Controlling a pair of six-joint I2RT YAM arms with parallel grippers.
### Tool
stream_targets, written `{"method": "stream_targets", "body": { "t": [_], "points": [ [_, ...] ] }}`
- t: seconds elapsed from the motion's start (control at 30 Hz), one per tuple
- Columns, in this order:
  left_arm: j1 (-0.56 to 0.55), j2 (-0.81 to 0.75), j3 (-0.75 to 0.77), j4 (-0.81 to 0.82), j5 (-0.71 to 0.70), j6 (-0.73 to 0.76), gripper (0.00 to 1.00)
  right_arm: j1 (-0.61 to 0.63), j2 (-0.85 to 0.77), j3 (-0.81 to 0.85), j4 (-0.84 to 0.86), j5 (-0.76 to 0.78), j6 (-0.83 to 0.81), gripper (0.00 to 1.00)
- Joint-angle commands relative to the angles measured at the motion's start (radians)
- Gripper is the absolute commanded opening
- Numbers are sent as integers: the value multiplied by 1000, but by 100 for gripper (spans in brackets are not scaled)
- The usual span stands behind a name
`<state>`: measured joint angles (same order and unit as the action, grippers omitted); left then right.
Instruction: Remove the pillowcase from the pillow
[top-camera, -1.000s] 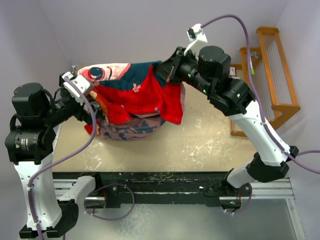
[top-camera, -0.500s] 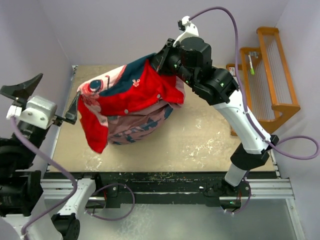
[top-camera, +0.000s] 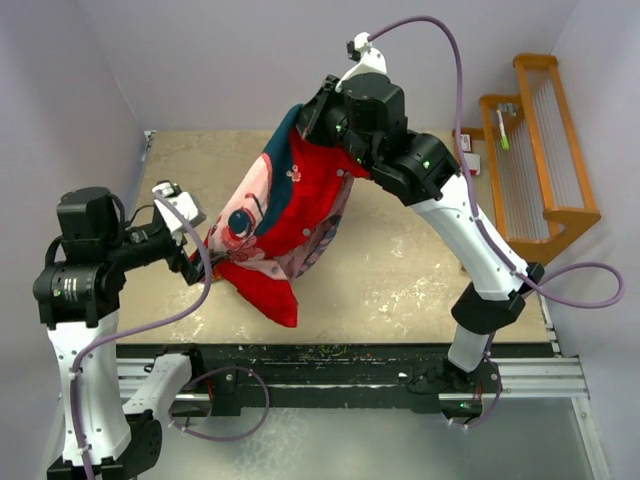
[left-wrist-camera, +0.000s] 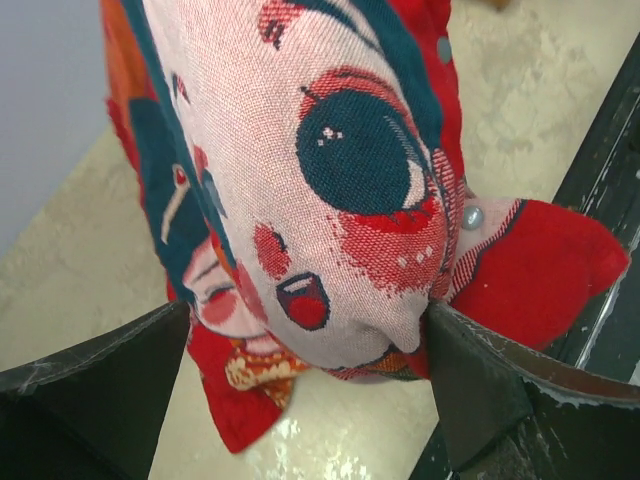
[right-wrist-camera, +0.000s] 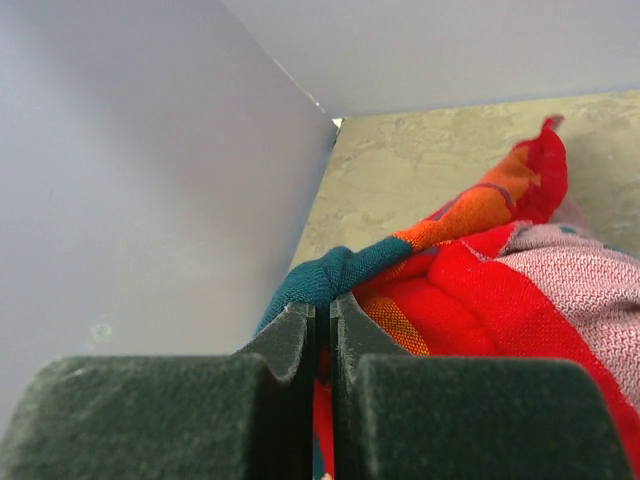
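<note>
The red-orange pillowcase (top-camera: 290, 210) with a cartoon face hangs slanted and stuffed above the table. My right gripper (top-camera: 302, 118) is shut on its teal upper edge and holds it up; the right wrist view shows the fold (right-wrist-camera: 480, 270) pinched between the fingers of that gripper (right-wrist-camera: 322, 305). My left gripper (top-camera: 200, 262) is at the lower bulging end. In the left wrist view its jaws stand wide apart around the bulge (left-wrist-camera: 330, 180), which touches the right finger (left-wrist-camera: 480, 390); a gap shows at the left finger. The gripper (left-wrist-camera: 310, 318) is open. The white pillow is hidden.
A wooden rack (top-camera: 545, 150) stands off the table's right edge, with a small white thing (top-camera: 468, 160) beside it. The beige table (top-camera: 420, 270) is bounded by walls at the back and left and a black rail (top-camera: 330, 365) in front.
My left arm swung away to the left, then came back low to the case's lower end. My right gripper has shifted the case's top a little, and it hangs steeper.
</note>
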<state>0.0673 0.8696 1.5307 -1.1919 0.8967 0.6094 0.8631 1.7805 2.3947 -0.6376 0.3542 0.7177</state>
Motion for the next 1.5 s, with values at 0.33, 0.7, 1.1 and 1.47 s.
{"method": "stream_targets", "body": {
  "t": [0.33, 0.7, 1.1, 1.47],
  "points": [
    [8, -99, -78, 480, -479, -153, 89, 132, -5, 33, 190, 83, -19, 0],
    [267, -212, 75, -174, 264, 380, 98, 186, 95, 182, 122, 222, -100, 0],
    [588, -316, -236, -84, 415, 456, 99, 258, 22, 45, 228, 258, -99, 0],
    [640, -38, -220, 138, 487, -90, 38, 282, -60, -94, 228, 156, -124, 0]
  ]
}}
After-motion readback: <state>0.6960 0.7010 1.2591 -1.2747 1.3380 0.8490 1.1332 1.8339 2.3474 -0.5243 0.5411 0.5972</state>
